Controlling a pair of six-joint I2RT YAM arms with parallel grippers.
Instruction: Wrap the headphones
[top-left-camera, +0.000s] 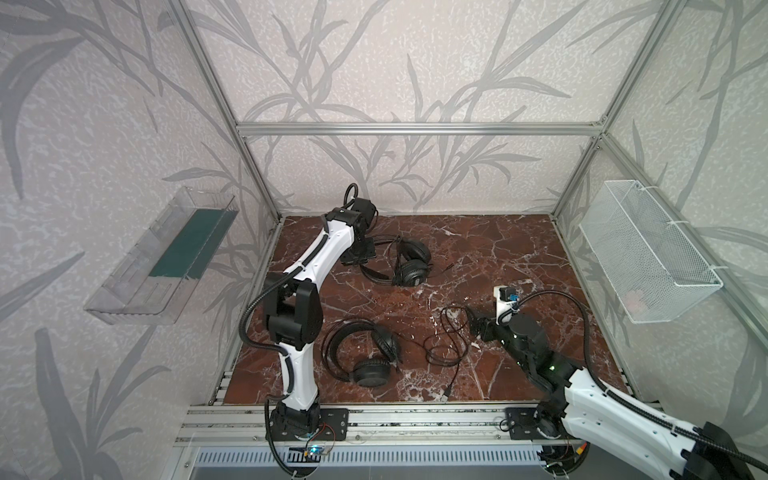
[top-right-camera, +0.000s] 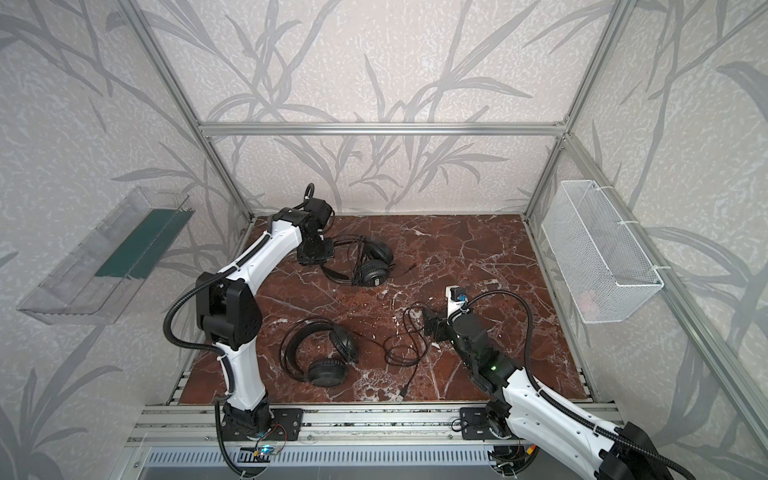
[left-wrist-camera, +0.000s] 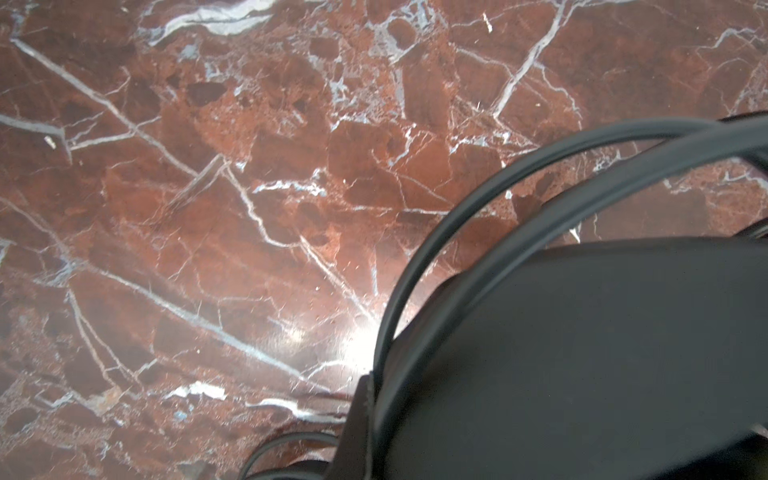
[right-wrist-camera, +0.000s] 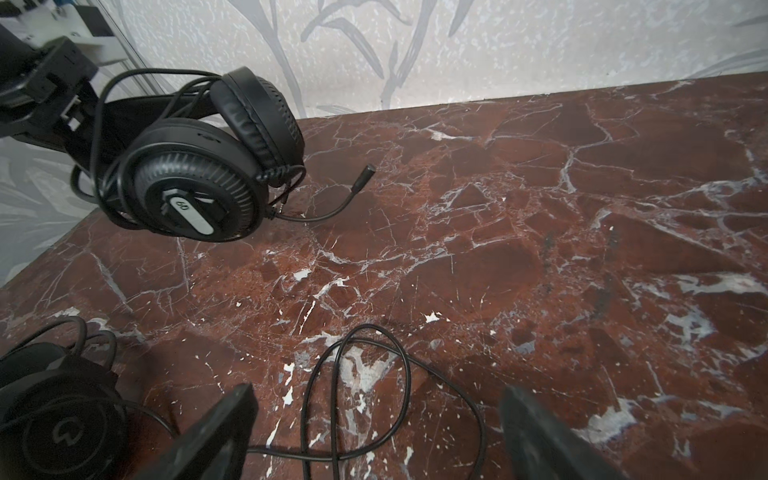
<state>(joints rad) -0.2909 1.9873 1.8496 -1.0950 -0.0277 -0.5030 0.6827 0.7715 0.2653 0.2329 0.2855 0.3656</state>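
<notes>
Two black headphones are here: the near ones lie on the red marble table (top-left-camera: 511, 249), the far ones are held up above it. The far headphones (top-left-camera: 409, 262) (top-right-camera: 372, 266) (right-wrist-camera: 191, 183) have a ridged earcup and a short microphone boom (right-wrist-camera: 361, 176). My left gripper (top-left-camera: 359, 255) (top-right-camera: 318, 251) (left-wrist-camera: 368, 386) is shut on their headband (left-wrist-camera: 419, 257). The near headphones (top-left-camera: 368, 357) (top-right-camera: 324, 361) (right-wrist-camera: 62, 428) show a smooth earcup. Their thin cable (top-left-camera: 446, 340) (top-right-camera: 405, 345) (right-wrist-camera: 365, 326) lies in loose loops to the right. Just above these loops my right gripper (top-left-camera: 471, 322) (top-right-camera: 428, 320) (right-wrist-camera: 376, 399) stands open, holding nothing.
The cable's plug (top-left-camera: 448, 392) lies near the table's front edge. A clear plastic bin (top-left-camera: 162, 257) hangs on the left wall. A white mesh basket (top-left-camera: 648, 253) hangs on the right wall. Aluminium frame posts stand at the table's corners.
</notes>
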